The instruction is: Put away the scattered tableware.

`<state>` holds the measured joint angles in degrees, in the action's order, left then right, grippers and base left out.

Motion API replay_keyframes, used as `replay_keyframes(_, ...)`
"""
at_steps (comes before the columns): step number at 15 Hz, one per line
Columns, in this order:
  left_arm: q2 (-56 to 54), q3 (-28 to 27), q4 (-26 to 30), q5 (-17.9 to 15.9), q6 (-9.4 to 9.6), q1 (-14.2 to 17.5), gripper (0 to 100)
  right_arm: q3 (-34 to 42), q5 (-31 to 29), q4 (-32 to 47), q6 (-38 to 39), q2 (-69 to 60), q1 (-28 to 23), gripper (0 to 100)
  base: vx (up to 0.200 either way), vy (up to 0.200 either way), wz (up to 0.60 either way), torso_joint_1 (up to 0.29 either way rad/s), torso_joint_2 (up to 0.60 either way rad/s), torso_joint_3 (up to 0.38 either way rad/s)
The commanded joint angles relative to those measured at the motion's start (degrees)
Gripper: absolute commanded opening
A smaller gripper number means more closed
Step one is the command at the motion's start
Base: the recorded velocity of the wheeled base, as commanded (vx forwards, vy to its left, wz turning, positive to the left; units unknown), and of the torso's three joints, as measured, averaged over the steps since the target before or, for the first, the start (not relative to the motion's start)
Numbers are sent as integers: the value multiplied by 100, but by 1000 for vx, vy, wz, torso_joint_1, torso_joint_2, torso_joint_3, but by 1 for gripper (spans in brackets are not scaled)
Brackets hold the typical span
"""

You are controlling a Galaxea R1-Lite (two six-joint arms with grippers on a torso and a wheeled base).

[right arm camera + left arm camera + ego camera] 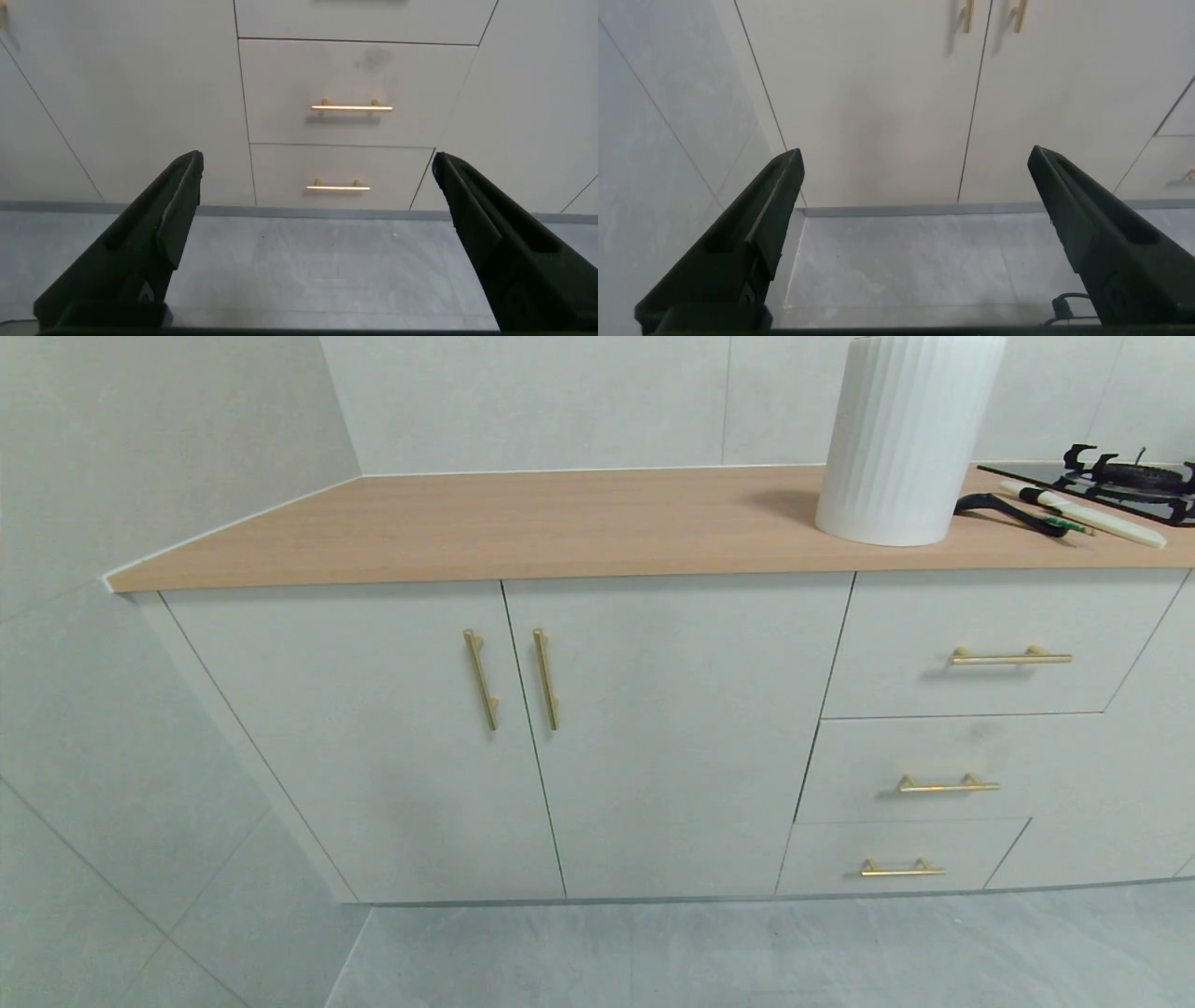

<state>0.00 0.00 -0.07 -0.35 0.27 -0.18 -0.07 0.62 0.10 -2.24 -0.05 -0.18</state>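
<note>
On the head camera I see a black-handled utensil (1008, 511) and a long cream utensil (1088, 513) lying on the light wooden countertop (513, 523), between a tall white ribbed container (901, 439) and a black stove grate (1134, 476). Left wrist: my left gripper (915, 159) gapes wide before white cabinet doors (868, 103). Right wrist: my right gripper (318, 159) is equally wide, facing brass-handled drawers (351, 140).

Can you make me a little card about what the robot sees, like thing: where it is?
counter: wooden, above the cupboard doors
white container: ribbed, upright on the counter
tableware: black utensil and cream utensil lying between the container and the stove
drawers: three, shut, gold handles
left gripper: open, empty, facing the cupboard doors
right gripper: open, empty, facing the drawers
</note>
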Motion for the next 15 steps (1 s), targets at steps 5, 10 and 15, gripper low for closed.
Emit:
replay_keyframes(5, 9, 0, -1, 0, -9, 1, 100, -1, 8, 8, 5, 14, 1, 100, 0, -40, 0, 0, 0, 0)
replay_keyframes(10, 9, 0, -1, 9, -36, 1, 100, -1, 8, 8, 13, 14, 1, 100, 0, -200, 0, 2, 3, 2)
replay_keyframes(15, 9, 0, -1, 9, -36, 1, 100, -1, 8, 8, 22, 14, 1, 100, 0, -200, 0, 1, 3, 0)
